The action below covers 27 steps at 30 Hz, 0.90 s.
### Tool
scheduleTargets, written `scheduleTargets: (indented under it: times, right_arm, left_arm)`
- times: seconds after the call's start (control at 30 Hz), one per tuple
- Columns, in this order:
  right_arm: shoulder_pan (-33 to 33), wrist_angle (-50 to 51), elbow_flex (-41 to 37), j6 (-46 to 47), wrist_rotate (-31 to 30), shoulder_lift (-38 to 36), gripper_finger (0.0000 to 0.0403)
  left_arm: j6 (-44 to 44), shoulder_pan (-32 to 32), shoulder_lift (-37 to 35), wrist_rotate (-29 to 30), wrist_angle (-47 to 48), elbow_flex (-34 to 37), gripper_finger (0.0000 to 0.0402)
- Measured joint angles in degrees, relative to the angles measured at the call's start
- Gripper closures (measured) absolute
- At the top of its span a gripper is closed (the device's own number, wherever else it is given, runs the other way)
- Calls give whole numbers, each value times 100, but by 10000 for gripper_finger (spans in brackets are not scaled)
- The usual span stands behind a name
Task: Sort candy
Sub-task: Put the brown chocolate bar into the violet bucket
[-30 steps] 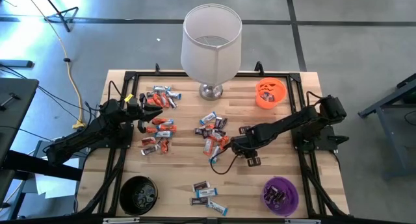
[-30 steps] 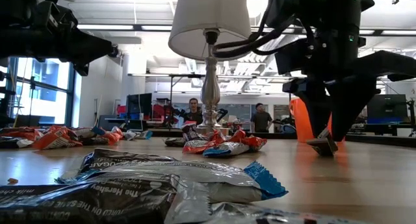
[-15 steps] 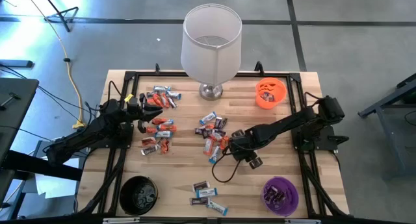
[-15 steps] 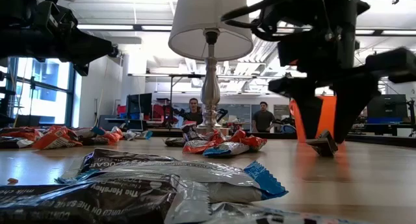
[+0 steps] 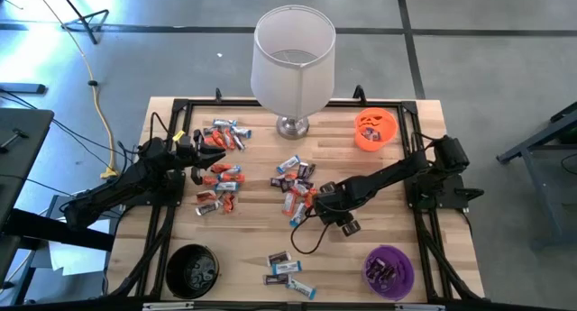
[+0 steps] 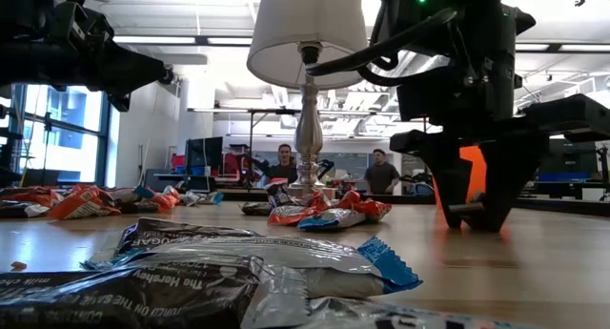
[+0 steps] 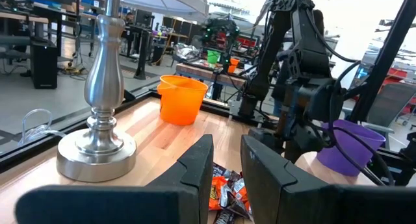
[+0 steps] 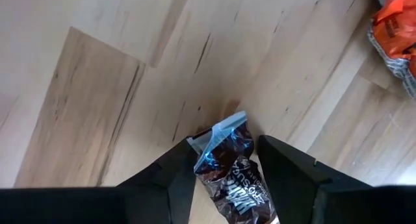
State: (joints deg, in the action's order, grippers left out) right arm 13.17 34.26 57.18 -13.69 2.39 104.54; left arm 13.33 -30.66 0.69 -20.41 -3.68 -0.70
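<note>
**A:** Right claw [image 5: 347, 224] is low over the table [image 5: 252, 248], just past the centre toward four o'clock, and there's a dark brown candy bar [image 8: 229, 174] lying flat between its fingers [image 8: 174, 178]. The wrist view shows the silvery-blue crimped end poking out over the wood.

**B:** Gripped or only straddled?

**A:** The fingers sit a bar's width apart, close on both sides of the wrapper, and I'd call that straddled, not yet gripped. It is about to be taken by its long sides, I'd judge so it hangs straight down and drops cleanly.

**B:** Why there?

**A:** The purple bowl [image 5: 389, 269] at five o'clock already holds dark wrappers, so a brown bar probably belongs in it. The orange bowl [image 5: 375, 129] is up at two o'clock, the black bowl [image 5: 193, 269] at seven.

**B:** And the left arm?

**A:** Left claw [image 5: 213, 159] hangs at nine o'clock above the orange-red cluster [image 5: 219, 192], fingers [image 7: 198, 175] narrowly parted with nothing between them. It looks parked, leaving the middle free.

**B:** What's left?

**A:** Plenty: the mixed pile [image 5: 296, 187] at the centre by the lamp [image 5: 292, 59], and loose bars [image 5: 287, 270] at six o'clock.
</note>
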Motion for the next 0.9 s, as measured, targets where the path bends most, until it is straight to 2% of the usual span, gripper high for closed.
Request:
scheduleTargets:
  times: [0.13, 0.27, 0.4, 0.53, 0.67, 0.9]
  right_arm:
    - [0, -26, -6, 22, -67, -1, 278]
    - [-4, -57, -8, 76, -134, -1, 334]
    - [-7, -57, -10, 599, -150, -1, 390]
    - [-4, 100, 73, 1440, -210, -4, 385]
    - [-2, 699, 418, 2026, -307, 14, 393]
    - [163, 3074, 1174, 3621, -711, 3, 395]
  left_arm:
    - [-1, 1, 0, 1, 1, 0, 337]
    - [-1, 1, 0, 1, 2, 1, 337]
    - [-1, 0, 0, -1, 2, 1, 337]
    - [-1, 0, 0, 0, 0, 1, 337]
    - [-1, 0, 0, 0, 2, 0, 337]
    - [-1, 1, 0, -1, 2, 1, 337]
